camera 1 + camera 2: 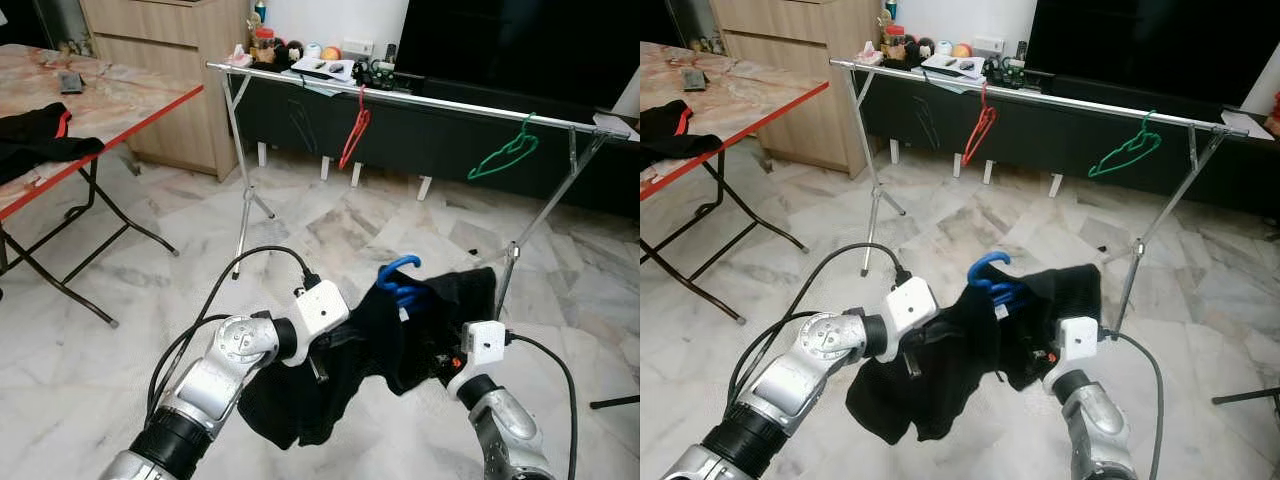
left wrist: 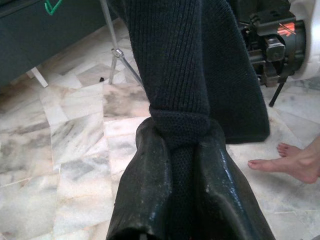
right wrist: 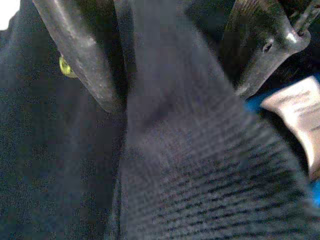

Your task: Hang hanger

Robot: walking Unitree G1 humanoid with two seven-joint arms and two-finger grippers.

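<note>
- Left gripper (image 2: 172,150) is clamped tight on the black knitted sweater (image 1: 345,375).
- Right gripper (image 3: 170,75) pinches the same sweater, blue plastic hanger (image 1: 398,275) at three o'clock.

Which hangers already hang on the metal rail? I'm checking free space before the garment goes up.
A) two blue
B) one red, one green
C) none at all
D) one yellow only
B: a red hanger and a green hanger hang apart on the rail, while the blue hanger sits in the black garment that both grippers hold.
</note>
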